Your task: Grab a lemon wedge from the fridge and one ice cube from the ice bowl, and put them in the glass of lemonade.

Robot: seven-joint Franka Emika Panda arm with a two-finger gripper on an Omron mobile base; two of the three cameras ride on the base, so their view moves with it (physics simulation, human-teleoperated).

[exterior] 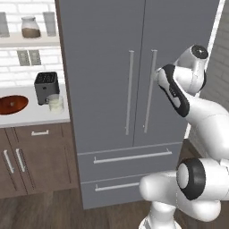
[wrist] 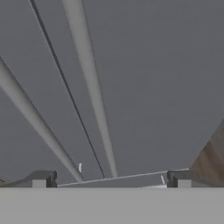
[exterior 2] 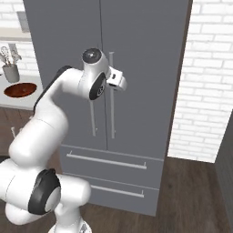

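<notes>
The grey fridge (exterior: 103, 67) stands with both doors shut, so the lemon wedge is hidden inside. My gripper (exterior 2: 122, 83) hovers right at the right door's bar handle (exterior 2: 112, 104), up near its top. In the hand view the gripper (wrist: 109, 179) is open, its fingertips (wrist: 41, 179) wide apart, and one handle (wrist: 94, 100) runs up between them. On the counter to the left sit the reddish-brown ice bowl (exterior: 12, 103) and the glass of lemonade (exterior: 55, 103). I cannot make out an ice cube in the bowl.
A black toaster (exterior: 46, 87) stands just behind the glass. A grey utensil cup (exterior 2: 11, 72) sits behind the bowl. Above the counter a shelf (exterior: 27, 41) carries a jar. Two fridge drawers (exterior: 132, 156) lie below the doors, and a white brick wall (exterior 2: 205, 82) flanks the fridge's right.
</notes>
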